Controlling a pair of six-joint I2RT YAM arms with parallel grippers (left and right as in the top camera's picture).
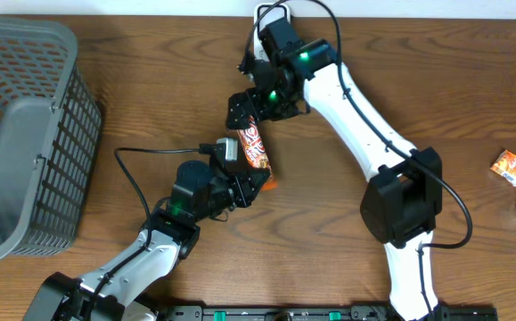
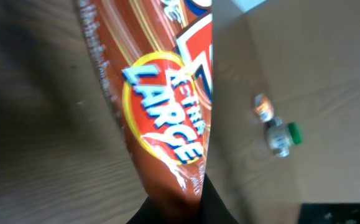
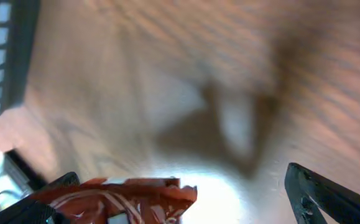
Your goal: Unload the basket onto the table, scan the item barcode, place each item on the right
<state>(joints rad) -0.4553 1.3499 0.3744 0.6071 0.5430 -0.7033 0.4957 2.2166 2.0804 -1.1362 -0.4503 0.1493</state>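
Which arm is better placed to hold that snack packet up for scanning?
The left. The left gripper is shut on the lower end of the snack packet, while the right gripper stands open at its top end, gripping nothing.

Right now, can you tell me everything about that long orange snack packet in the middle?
The snack packet is a long, shiny plastic wrapper, reddish-orange, with "EXTRA LARGE" inside a yellow ring. It looks sealed, with a crimped far end. It sits slanted over the wooden table near the middle. The left end effector is shut on its near end. The right end effector stands open around its far end, not squeezing it. It is held clear of the table.
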